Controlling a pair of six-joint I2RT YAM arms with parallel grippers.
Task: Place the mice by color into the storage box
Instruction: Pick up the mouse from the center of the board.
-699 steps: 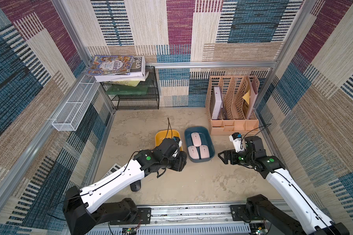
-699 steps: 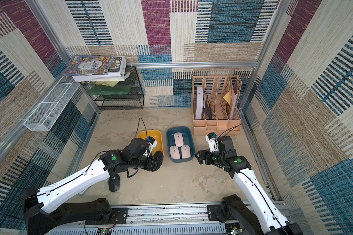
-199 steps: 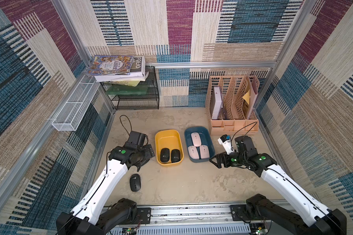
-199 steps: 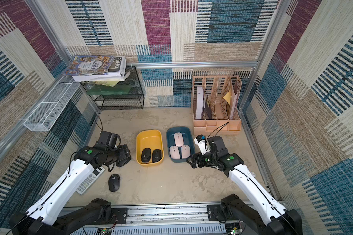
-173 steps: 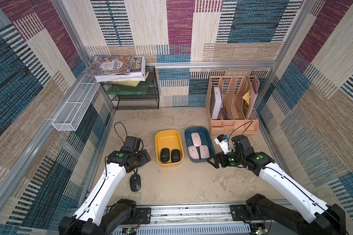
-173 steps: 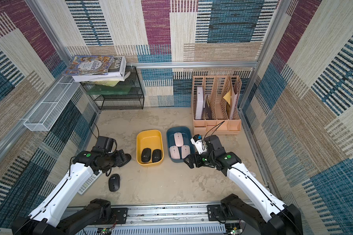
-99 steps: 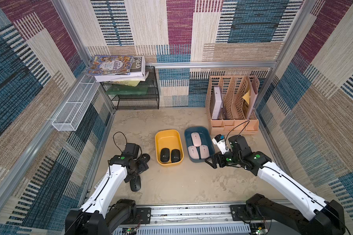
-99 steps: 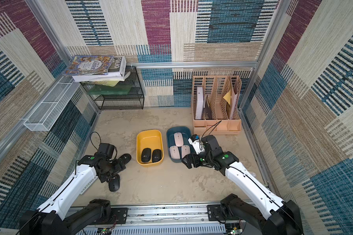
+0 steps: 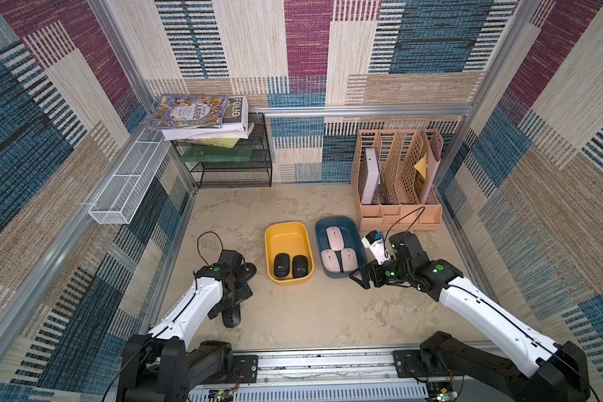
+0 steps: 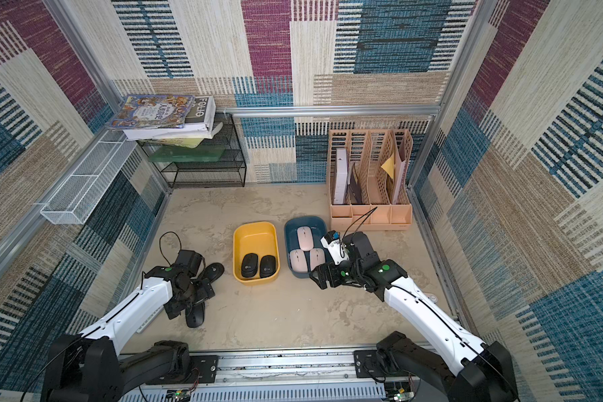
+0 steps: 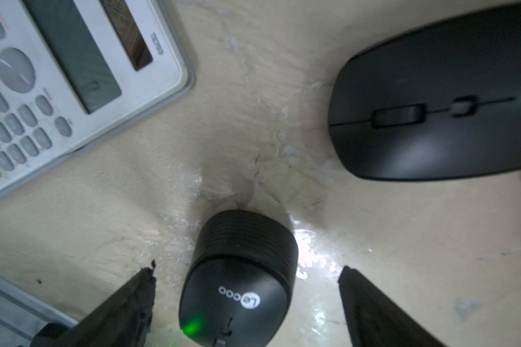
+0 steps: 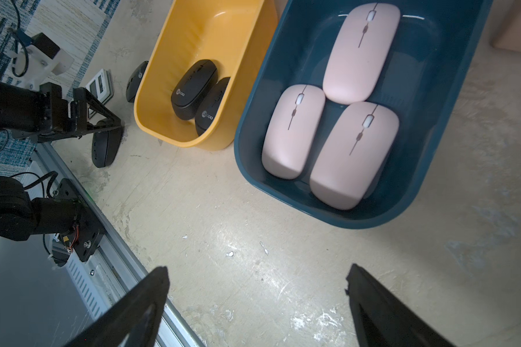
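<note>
Your left gripper (image 11: 247,270) is spread wide astride a black mouse (image 11: 238,279) on the worktop (image 11: 253,135), gaps both sides, not touching. Mouse's long axis runs w/ the fingers (image 11: 127,300), ribbed end away from the wrist. Only the left wrist view shows those gaps. Your right gripper (image 12: 256,279) also spread, empty, above the worktop near the blue bin (image 12: 370,223) w/ 3 pink mice (image 12: 292,132); 2 black mice (image 12: 193,87) in the yellow bin (image 12: 199,36).
</note>
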